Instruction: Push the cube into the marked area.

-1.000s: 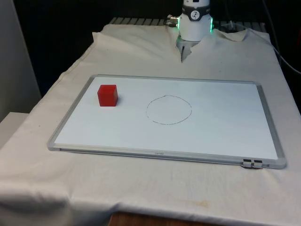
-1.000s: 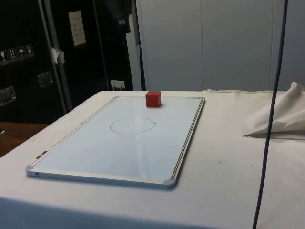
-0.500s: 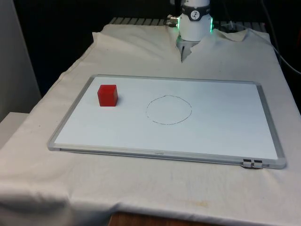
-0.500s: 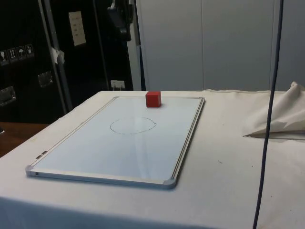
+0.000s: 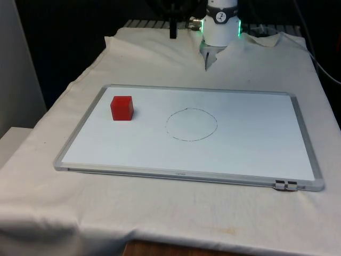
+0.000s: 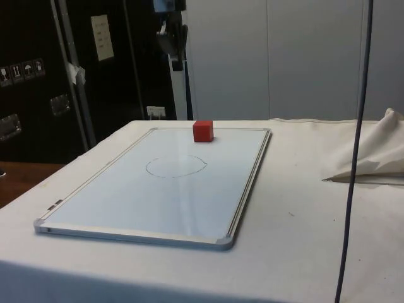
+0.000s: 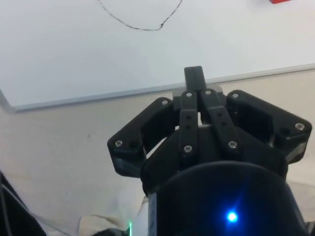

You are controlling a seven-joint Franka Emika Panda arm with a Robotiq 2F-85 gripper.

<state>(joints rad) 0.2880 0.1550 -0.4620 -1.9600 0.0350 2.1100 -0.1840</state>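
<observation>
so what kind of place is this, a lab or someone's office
Most likely a robotics lab or test cell, not an office. A table under a white cloth holds a whiteboard with a hand-drawn circle and a red cube, and dark equipment cabinets stand behind it.

The table (image 5: pixel 176 224) is covered by a white cloth (image 5: pixel 48 176), which is creased and bunched along the far edge and is seen faintly stained near the front edge. A whiteboard (image 5: pixel 250 144) with a grey metal frame is laid flat on the cloth, roughly at the middle of the table, with its long sides running parallel to the table's front edge. In the side view the whiteboard (image 6: pixel 189 196) is seen well apart from a raised fold of cloth (image 6: pixel 369 154) towards the robot's end. A thin dark cable (image 6: pixel 353 158) is hung down in front of that part of the table.
</observation>
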